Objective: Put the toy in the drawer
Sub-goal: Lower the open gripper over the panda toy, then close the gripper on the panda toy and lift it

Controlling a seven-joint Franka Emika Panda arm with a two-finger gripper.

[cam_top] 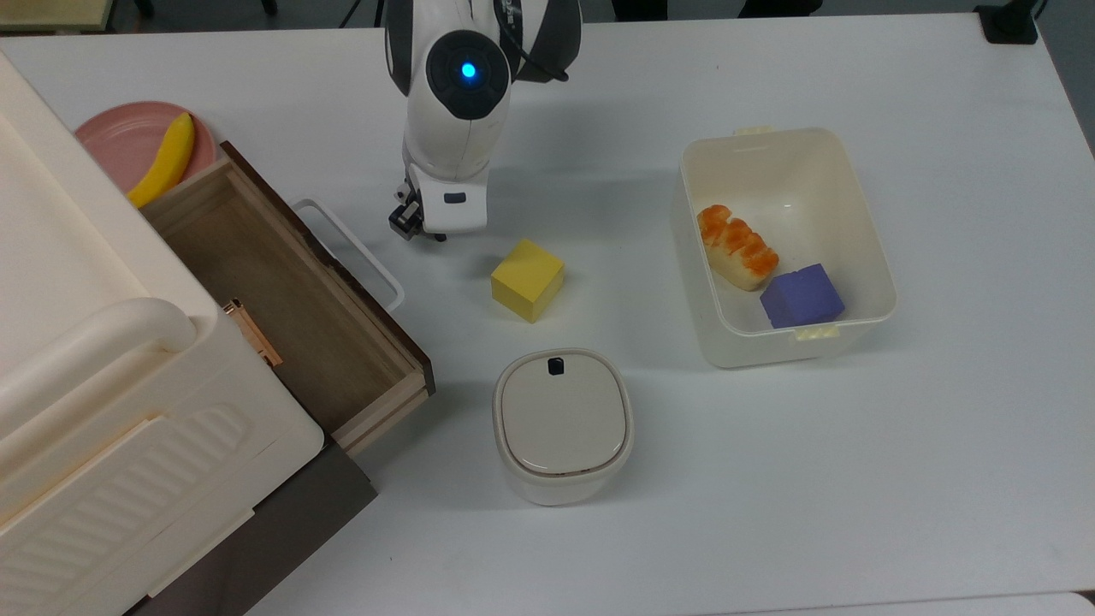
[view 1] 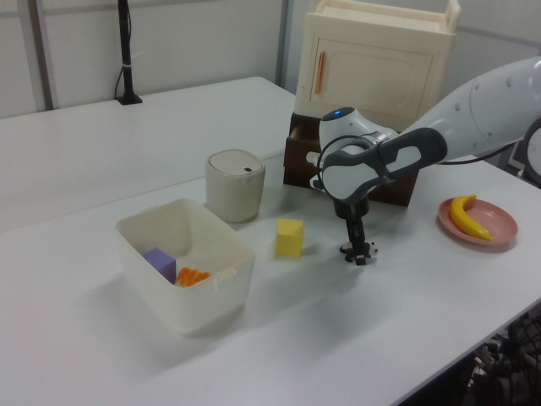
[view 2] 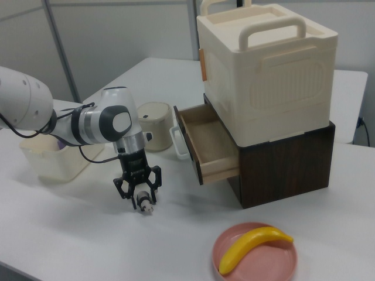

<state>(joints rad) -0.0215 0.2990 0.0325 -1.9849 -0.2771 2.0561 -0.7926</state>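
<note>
Fingers [view 2: 142,198] spread around one toy [view 2: 144,205] | one open drawer [cam_top: 282,291] | two cubes: yellow [cam_top: 527,279], purple [cam_top: 802,295]

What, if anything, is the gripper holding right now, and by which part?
Nothing is held yet. The gripper is open, with its fingers down on either side of the toy, which sits on the table.

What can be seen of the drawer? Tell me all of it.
The drawer is a shallow wooden rectangle with light wood walls, a brown floor and a dark brown front carrying a white loop handle. It stands pulled open and level, sliding out of the dark brown cabinet, just under the cream box. It hangs above the white table.
</note>
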